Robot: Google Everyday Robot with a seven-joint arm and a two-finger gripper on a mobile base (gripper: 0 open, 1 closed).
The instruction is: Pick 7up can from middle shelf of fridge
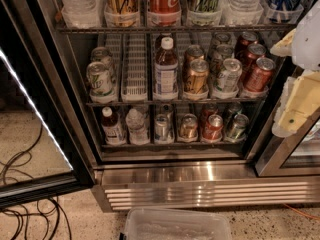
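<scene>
The fridge (200, 176) stands open, its black-framed glass door (30, 149) swung out to the left. On the middle shelf (135, 102) the 7up can (100, 79), silvery-white with green markings, stands at the front of the far-left lane, with another like it behind. To its right are an empty white lane tray, a bottle (165, 69), gold-brown cans (196, 76), grey-green cans (229, 75) and red cans (258, 75). My gripper (296, 104), white and pale yellow, hangs at the right edge of the view, level with that shelf and far right of the 7up can.
Tall cans and bottles (165, 4) fill the top tier. The bottom tier (170, 145) holds bottles and small cans. A clear plastic bin (175, 226) sits on the floor before the steel base grille. Black cables (25, 209) lie on the floor at left.
</scene>
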